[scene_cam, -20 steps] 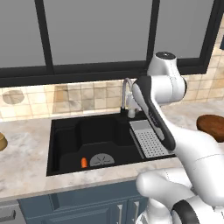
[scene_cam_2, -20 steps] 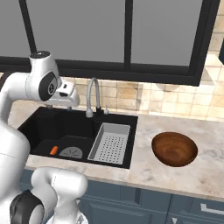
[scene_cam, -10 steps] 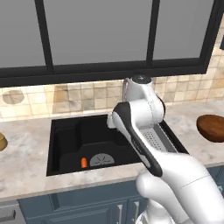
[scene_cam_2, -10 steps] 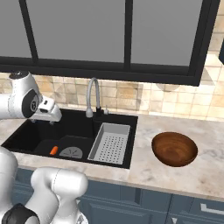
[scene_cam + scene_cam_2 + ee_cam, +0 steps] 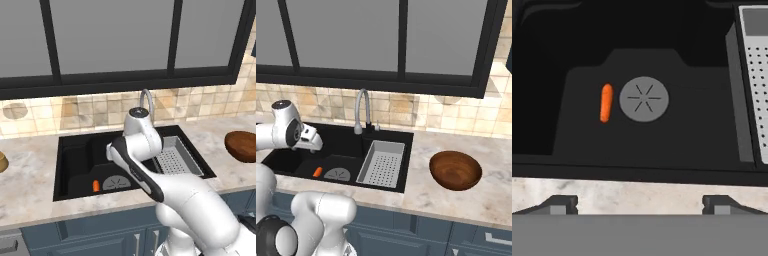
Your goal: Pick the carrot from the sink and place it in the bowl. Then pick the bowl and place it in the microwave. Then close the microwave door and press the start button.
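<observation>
The small orange carrot (image 5: 605, 102) lies on the floor of the black sink (image 5: 677, 145), just left of the round grey drain (image 5: 644, 99). It also shows as an orange speck, the carrot (image 5: 96, 186) (image 5: 317, 172), near the basin's front. My gripper (image 5: 639, 205) hangs open above the sink's front edge with nothing between its fingertips (image 5: 559, 204); the carrot sits ahead and slightly left of it. The hand (image 5: 308, 139) hovers over the sink's left half. The reddish-brown bowl (image 5: 455, 170) (image 5: 242, 146) rests on the counter to the right. The microwave and its door are out of view.
A curved steel faucet (image 5: 361, 107) rises behind the sink (image 5: 75, 155), and a grey perforated tray (image 5: 381, 163) fills its right side. A small tan bowl (image 5: 2, 162) sits at the far left on the marble counter (image 5: 421, 195). Dark windows run above the tiled wall.
The arm has swung left and lower, from near the faucet to above the sink's left half. The gripper stays open. Carrot and bowl have not moved.
</observation>
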### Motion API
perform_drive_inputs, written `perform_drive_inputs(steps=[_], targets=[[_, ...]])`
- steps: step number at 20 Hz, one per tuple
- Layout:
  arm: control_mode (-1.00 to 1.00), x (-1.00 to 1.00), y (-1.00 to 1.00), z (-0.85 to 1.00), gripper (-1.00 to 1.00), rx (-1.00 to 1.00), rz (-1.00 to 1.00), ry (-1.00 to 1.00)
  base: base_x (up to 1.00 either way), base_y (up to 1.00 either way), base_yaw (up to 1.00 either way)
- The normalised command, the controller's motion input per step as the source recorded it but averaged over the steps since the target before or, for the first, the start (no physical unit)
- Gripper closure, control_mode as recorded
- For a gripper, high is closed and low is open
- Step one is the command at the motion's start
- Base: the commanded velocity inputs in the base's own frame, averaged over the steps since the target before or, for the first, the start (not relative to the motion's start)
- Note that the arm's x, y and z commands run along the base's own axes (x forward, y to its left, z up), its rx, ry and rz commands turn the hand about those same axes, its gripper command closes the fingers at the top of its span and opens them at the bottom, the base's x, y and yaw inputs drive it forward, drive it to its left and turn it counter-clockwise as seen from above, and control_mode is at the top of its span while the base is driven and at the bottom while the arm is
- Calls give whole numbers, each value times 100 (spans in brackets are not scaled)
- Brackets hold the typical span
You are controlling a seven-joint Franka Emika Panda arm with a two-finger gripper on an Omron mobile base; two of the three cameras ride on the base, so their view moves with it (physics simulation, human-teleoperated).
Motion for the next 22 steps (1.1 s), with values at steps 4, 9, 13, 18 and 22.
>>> perform_drive_inputs(steps=[4, 9, 13, 18, 22], targets=[[-100, 39, 31, -44, -100, 0, 0, 19, 0, 0, 0], [-100, 28, 25, -53, -100, 0, 0, 19, 0, 0, 0], [-100, 16, 23, -60, -100, 0, 0, 17, 0, 0, 0], [-100, 16, 16, -65, -100, 0, 0, 13, 0, 0, 0], [-100, 9, 11, -68, -100, 0, 0, 7, 0, 0, 0]])
